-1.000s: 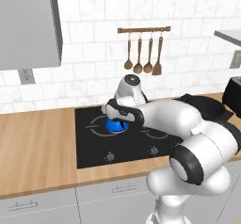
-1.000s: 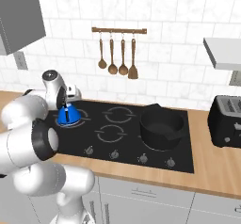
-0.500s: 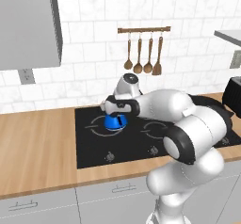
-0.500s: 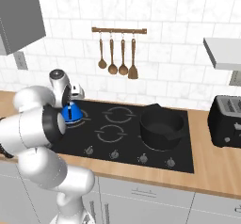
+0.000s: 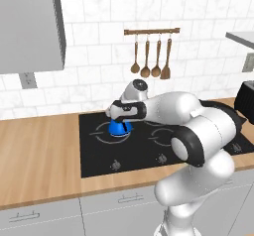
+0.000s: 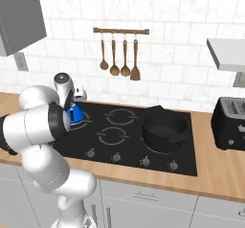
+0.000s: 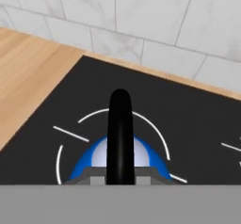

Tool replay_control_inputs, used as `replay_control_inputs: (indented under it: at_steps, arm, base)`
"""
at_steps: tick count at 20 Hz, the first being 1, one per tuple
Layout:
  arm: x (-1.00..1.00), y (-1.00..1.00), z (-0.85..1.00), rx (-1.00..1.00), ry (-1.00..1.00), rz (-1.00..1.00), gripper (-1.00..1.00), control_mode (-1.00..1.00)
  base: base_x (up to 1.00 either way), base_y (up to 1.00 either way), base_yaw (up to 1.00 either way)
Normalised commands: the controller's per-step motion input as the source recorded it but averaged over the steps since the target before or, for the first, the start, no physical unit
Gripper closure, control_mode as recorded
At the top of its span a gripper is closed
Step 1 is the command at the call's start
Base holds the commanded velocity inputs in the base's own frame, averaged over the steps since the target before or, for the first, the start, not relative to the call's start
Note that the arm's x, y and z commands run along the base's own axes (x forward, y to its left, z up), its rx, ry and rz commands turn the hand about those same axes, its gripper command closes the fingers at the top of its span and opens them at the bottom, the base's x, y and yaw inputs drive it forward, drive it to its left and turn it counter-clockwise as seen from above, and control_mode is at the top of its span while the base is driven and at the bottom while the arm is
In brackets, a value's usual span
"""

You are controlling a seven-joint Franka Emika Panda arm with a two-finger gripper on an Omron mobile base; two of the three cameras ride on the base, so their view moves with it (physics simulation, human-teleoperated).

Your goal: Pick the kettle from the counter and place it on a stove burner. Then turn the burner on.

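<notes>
The black glass cooktop [image 5: 149, 146] lies flush in the light-brown wooden counter [image 5: 39, 155], its left edge meeting a broad stretch of bare grained wood and its back edge running close under the white tiled wall [image 6: 191, 40]. On the right of the glass a big black pot [image 6: 164, 128] takes up the far burner area, and a dark toaster [image 6: 230, 122] stands on the counter past it; the middle ring markings are uncovered. A rail with wooden utensils [image 5: 151, 56] hangs on the tiles well above the cooktop (clear of the arm).

The kettle [image 5: 119, 128] is a small bright-blue cone with a smooth glossy surface, sitting on the glass inside the thin grey circle of the rear left stove burner [image 5: 104, 131]. In the hand view its thin black arched handle [image 7: 120, 138] rises straight up the middle of the picture, with the blue body and pale top just behind it and the ring marking curving around both sides.

The gripper [image 5: 120, 117] is directly over the kettle, its dark wrist block right above the blue cone. Whether the fingers are clamped on the handle or slack around it cannot be told, since the tips are hidden low in the hand view.
</notes>
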Motion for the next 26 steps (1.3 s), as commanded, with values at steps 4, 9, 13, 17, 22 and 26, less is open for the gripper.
replay_control_inputs:
  at_steps: [4, 9, 13, 17, 22, 26]
  arm:
    - [0.01, 0.03, -0.47, 0.00, 0.00, 0.02, 1.00, -1.00]
    - [0.00, 0.03, -0.18, 0.00, -0.02, 0.01, 1.00, -1.00]
    - [0.17, 0.00, 0.00, 0.00, -0.08, 0.00, 1.00, -1.00]
    - [0.37, 0.01, 0.00, 0.00, -0.04, 0.00, 1.00, -1.00]
    - [0.25, 0.13, 0.00, 0.00, 0.00, 0.00, 1.00, -1.00]
    - [0.00, 0.18, 0.00, 0.00, 0.00, 0.00, 1.00, -1.00]
  base:
    - [0.00, 0.00, 0.00]
    - [0.00, 0.00, 0.00]
    - [0.00, 0.00, 0.00]
    - [0.00, 0.00, 0.00]
    - [0.00, 0.00, 0.00]
    - [0.00, 0.00, 0.00]
